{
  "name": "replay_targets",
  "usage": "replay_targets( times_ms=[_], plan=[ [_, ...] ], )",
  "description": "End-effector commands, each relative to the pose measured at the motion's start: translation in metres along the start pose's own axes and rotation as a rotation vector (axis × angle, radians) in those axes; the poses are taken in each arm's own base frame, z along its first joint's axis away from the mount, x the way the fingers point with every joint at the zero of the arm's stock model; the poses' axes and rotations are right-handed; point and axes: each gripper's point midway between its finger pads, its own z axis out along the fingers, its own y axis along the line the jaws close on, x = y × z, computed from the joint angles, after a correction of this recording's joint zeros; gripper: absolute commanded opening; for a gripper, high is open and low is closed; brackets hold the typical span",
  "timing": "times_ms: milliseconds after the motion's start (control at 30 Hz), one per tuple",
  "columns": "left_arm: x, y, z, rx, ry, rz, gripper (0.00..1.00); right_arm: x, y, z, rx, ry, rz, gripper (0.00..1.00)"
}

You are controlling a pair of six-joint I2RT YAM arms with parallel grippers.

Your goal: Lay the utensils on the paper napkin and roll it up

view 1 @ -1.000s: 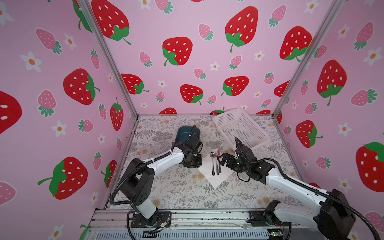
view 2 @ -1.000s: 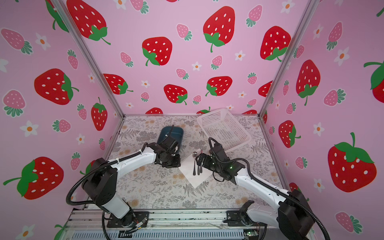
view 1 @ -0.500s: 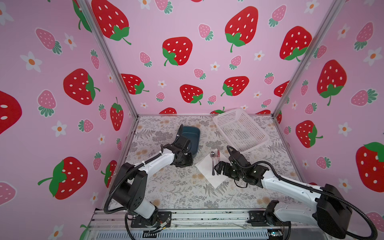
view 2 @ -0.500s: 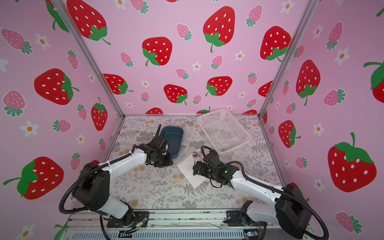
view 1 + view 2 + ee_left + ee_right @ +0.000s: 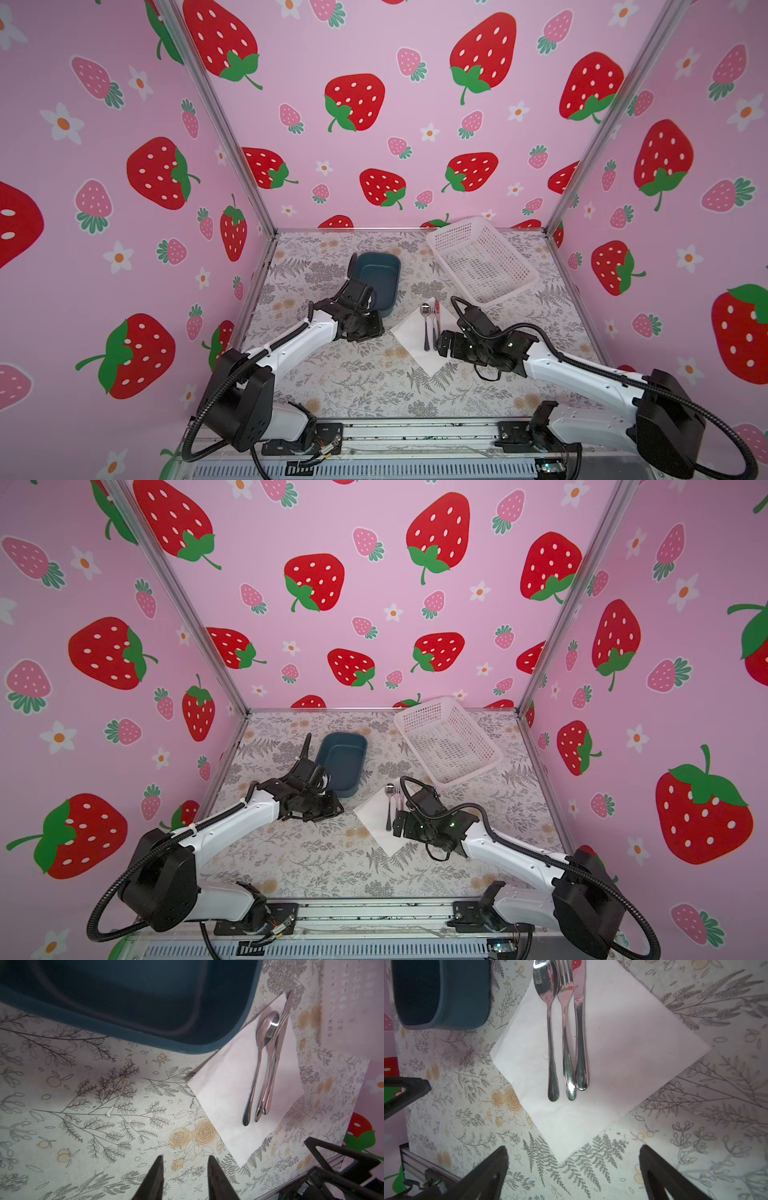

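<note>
The white paper napkin (image 5: 411,338) (image 5: 372,818) lies flat as a diamond on the floral table. On it, side by side, rest the spoon (image 5: 551,1043), the fork (image 5: 566,1043) and the knife (image 5: 580,1032), also seen as one bundle of utensils (image 5: 264,1076) (image 5: 430,326). My right gripper (image 5: 573,1148) (image 5: 442,345) hovers wide open just off the napkin's near corner, holding nothing. My left gripper (image 5: 185,1158) (image 5: 372,328) is partly open and empty over bare table, left of the napkin and in front of the tub.
A dark blue tub (image 5: 378,282) (image 5: 145,1001) stands just behind the left gripper, just off the napkin's far left edge. A white perforated basket (image 5: 482,257) (image 5: 446,737) sits at the back right. Pink strawberry walls close in three sides.
My left gripper has moved a little to the left and its jaws have parted a little. My right gripper has slid forward along the napkin toward its near corner.
</note>
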Motion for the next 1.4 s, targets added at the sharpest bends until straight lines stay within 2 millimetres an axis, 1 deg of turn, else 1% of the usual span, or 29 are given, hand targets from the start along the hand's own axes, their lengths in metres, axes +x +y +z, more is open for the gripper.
replay_targets(
  times_ms=[0,100,167,233,333,367,400,433,500,533,567,600,633,667,700,767,800,833,867,900,933,1000,1067,1100,1167,1267,1367],
  plan=[
    [-0.009,-0.003,-0.01,0.001,-0.067,-0.055,0.39,-0.004,-0.006,-0.009,0.036,-0.026,-0.056,1.0],
    [-0.015,-0.004,-0.014,-0.014,-0.08,-0.047,0.39,-0.008,-0.006,-0.008,0.015,-0.056,-0.039,1.0],
    [-0.024,-0.009,-0.017,-0.016,-0.103,-0.023,0.39,-0.015,-0.004,-0.007,-0.004,-0.095,-0.022,1.0],
    [-0.034,-0.016,-0.018,-0.009,-0.126,0.001,0.4,-0.027,0.002,-0.007,-0.039,-0.154,-0.011,1.0],
    [-0.06,-0.023,-0.025,-0.035,-0.201,0.044,0.41,-0.049,0.003,-0.005,-0.05,-0.233,-0.008,1.0],
    [-0.065,-0.027,-0.028,-0.044,-0.197,0.035,0.42,-0.055,0.003,-0.004,-0.049,-0.244,-0.001,1.0],
    [-0.064,-0.033,-0.031,-0.03,-0.171,0.027,0.42,-0.058,0.002,-0.002,-0.047,-0.237,0.025,1.0],
    [-0.062,-0.043,-0.035,0.003,-0.13,0.035,0.42,-0.059,0.005,0.0,-0.063,-0.215,0.046,1.0],
    [-0.055,-0.049,-0.039,0.014,-0.087,0.062,0.44,-0.057,0.019,0.004,-0.113,-0.176,0.053,1.0],
    [-0.051,-0.049,-0.038,0.021,-0.064,0.061,0.45,-0.052,0.022,0.007,-0.129,-0.136,0.066,1.0],
    [-0.048,-0.052,-0.036,0.048,-0.05,0.087,0.46,-0.045,0.031,0.01,-0.171,-0.109,0.042,1.0],
    [-0.046,-0.055,-0.032,0.073,-0.048,0.122,0.48,-0.042,0.034,0.011,-0.193,-0.104,0.02,1.0],
    [-0.045,-0.051,-0.026,0.061,-0.052,0.128,0.48,-0.04,0.027,0.013,-0.17,-0.113,0.028,1.0],
    [-0.045,-0.035,-0.026,-0.017,-0.048,0.06,0.48,-0.039,0.018,0.012,-0.127,-0.111,0.074,1.0],
    [-0.042,-0.031,-0.028,-0.031,-0.036,0.034,0.47,-0.04,0.014,0.007,-0.099,-0.102,0.117,1.0],
    [-0.037,-0.041,-0.026,0.037,-0.03,0.063,0.48,-0.046,0.033,-0.007,-0.17,-0.106,0.067,1.0],
    [-0.037,-0.038,-0.025,0.031,-0.042,0.05,0.48,-0.045,0.037,-0.009,-0.195,-0.107,0.059,1.0],
    [-0.037,-0.034,-0.024,0.021,-0.057,0.031,0.48,-0.042,0.031,-0.01,-0.174,-0.097,0.089,1.0],
    [-0.038,-0.035,-0.023,0.04,-0.074,0.031,0.48,-0.042,0.023,-0.012,-0.133,-0.101,0.114,1.0],
    [-0.042,-0.039,-0.024,0.063,-0.098,0.041,0.47,-0.044,0.019,-0.015,-0.109,-0.114,0.12,1.0],
    [-0.045,-0.036,-0.026,0.05,-0.118,0.049,0.47,-0.046,0.019,-0.017,-0.118,-0.139,0.119,1.0],
    [-0.048,-0.031,-0.028,0.014,-0.118,0.056,0.48,-0.045,0.019,-0.014,-0.154,-0.155,0.166,1.0],
    [-0.045,-0.028,-0.026,-0.004,-0.071,0.046,0.48,-0.048,0.028,-0.012,-0.2,-0.164,0.163,1.0],
    [-0.042,-0.03,-0.024,0.003,-0.051,0.05,0.48,-0.047,0.03,-0.009,-0.204,-0.151,0.161,1.0],
    [-0.037,-0.03,-0.019,0.01,-0.019,0.061,0.48,-0.04,0.034,0.001,-0.191,-0.096,0.151,1.0],
    [-0.033,-0.022,-0.017,-0.008,-0.02,0.057,0.48,-0.023,0.035,0.016,-0.158,-0.023,0.107,1.0],
    [-0.028,-0.023,-0.017,0.037,-0.034,0.059,0.51,-0.017,0.036,0.023,-0.145,0.01,0.091,1.0]
  ],
)
